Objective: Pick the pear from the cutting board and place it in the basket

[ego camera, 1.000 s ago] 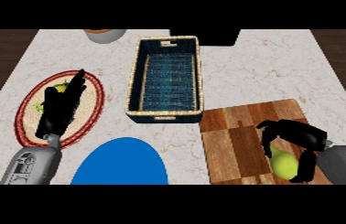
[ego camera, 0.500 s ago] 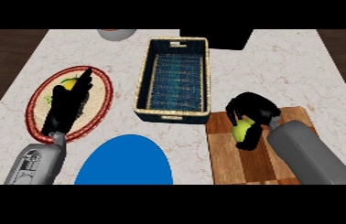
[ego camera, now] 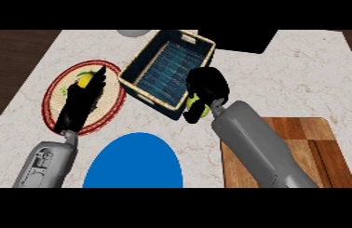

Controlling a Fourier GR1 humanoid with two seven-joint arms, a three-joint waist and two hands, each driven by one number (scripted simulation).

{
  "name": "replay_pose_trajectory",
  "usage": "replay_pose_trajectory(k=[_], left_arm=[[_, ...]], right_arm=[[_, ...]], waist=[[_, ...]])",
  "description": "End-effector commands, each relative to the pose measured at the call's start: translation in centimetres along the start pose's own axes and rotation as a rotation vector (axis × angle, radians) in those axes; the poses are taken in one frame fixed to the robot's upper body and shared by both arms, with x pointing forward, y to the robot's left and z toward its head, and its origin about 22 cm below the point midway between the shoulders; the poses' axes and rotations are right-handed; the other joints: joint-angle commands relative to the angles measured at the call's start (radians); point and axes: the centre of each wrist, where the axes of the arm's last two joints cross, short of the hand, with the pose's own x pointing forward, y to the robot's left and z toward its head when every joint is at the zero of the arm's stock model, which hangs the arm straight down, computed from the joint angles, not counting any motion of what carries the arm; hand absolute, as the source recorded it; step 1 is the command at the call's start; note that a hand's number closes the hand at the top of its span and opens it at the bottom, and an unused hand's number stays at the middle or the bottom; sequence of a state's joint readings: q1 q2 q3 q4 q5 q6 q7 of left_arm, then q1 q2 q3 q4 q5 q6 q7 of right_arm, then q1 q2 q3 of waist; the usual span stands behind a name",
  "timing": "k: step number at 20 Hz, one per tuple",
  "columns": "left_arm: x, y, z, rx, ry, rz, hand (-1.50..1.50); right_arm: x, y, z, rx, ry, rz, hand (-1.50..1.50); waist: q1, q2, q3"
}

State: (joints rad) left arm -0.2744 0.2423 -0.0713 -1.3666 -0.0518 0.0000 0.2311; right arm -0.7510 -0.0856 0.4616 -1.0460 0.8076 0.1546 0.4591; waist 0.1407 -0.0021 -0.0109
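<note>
Starting nearest, the blue plate [ego camera: 134, 161] sits at the near edge and the cutting board [ego camera: 313, 143] lies near right, bare of fruit where it shows. Just beyond, the right hand [ego camera: 206, 90] is curled round the pear [ego camera: 194, 104], only a yellow-green sliver peeking out beneath the fingers, right at the near right corner of the basket [ego camera: 168, 66]. Over on the left, the left hand [ego camera: 84, 101] rests with straight fingers above the red-rimmed plate [ego camera: 51, 90]. That pear looks light, stiff, smooth-skinned and probably slippery, so wrapping its broad belly, as now, seems the sensible hold.
</note>
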Motion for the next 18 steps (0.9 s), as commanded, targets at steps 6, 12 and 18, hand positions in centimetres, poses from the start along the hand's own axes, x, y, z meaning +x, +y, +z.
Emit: replay_pose_trajectory(k=[6,12,18], left_arm=[[1.5,-2.7,-0.8,-0.080,-0.032,-0.004,0.00],[1.9,-3.1,-1.5,-0.092,-0.034,-0.025,0.00],[2.6,-2.7,-1.9,-0.083,-0.045,-0.026,0.00]], right_arm=[[8.9,-8.9,0.9,-0.398,0.165,-0.306,1.50],[14.9,-14.9,2.7,-0.624,0.218,-0.374,1.50],[18.5,-19.8,3.5,-0.712,0.285,-0.408,1.50]], waist=[[0.079,0.013,0.007],[0.093,0.019,-0.001],[0.083,0.023,-0.001]])
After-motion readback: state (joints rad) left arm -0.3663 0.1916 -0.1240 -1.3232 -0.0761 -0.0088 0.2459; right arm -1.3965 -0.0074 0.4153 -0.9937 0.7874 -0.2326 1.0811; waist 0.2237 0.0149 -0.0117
